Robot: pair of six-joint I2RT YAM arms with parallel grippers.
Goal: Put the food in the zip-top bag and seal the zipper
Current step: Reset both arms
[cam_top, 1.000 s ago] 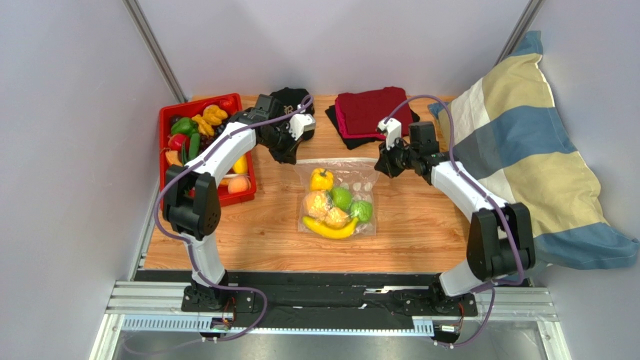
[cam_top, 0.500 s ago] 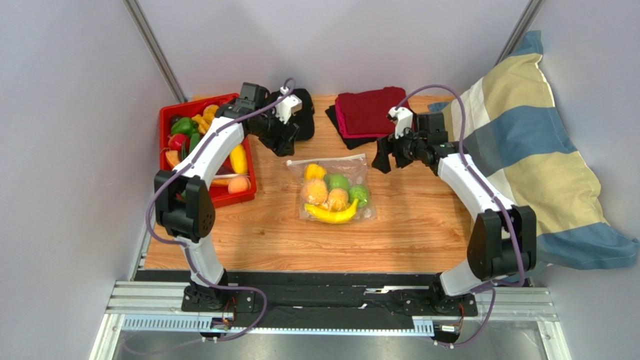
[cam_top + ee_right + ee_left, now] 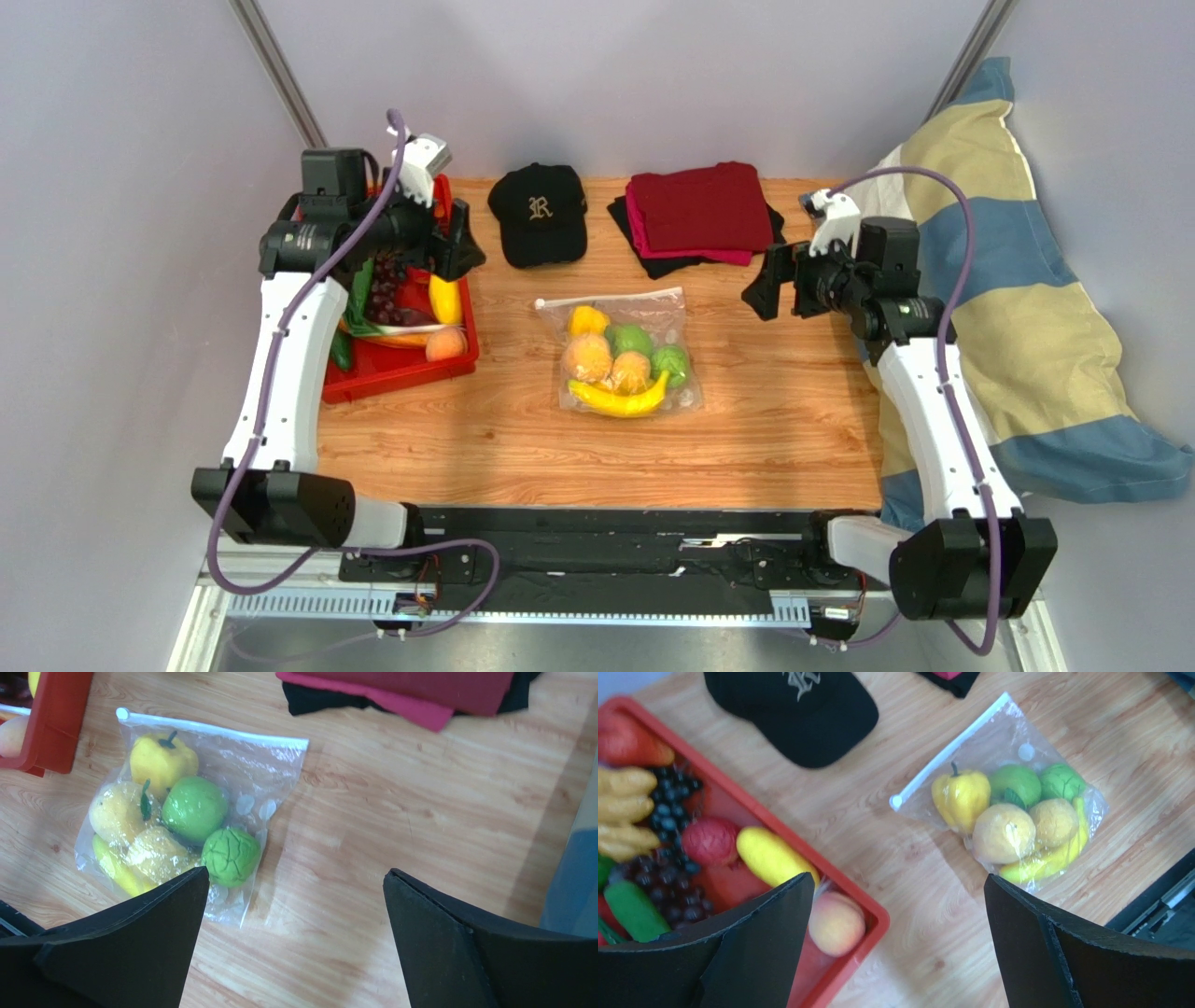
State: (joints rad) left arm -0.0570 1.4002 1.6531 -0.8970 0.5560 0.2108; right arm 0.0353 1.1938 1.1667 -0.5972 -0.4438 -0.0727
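Note:
The zip-top bag [image 3: 624,353] lies flat at the table's middle, holding the food: a yellow pepper [image 3: 591,321], a green fruit [image 3: 634,339], orange fruits and a banana [image 3: 617,402]. Its white zipper [image 3: 612,297] runs straight along the far edge, with the slider [image 3: 897,801] at the left end. My left gripper [image 3: 456,249] hangs open over the red tray's right edge, left of the bag, and is empty. The right gripper [image 3: 765,284] is open and empty too, to the right of the bag. In the wrist views, the right gripper [image 3: 295,872] has bare table between its fingers.
A red tray [image 3: 400,373] at the left holds more toy food, among it a peach [image 3: 446,345]. A black cap [image 3: 540,213] and folded red and black cloths [image 3: 699,207] lie at the back. A striped pillow [image 3: 982,280] leans along the right side.
Both grippers opened and let go of the bag's top corners. The left swung out over the tray, the right pulled away to the right. The bag settled flat.

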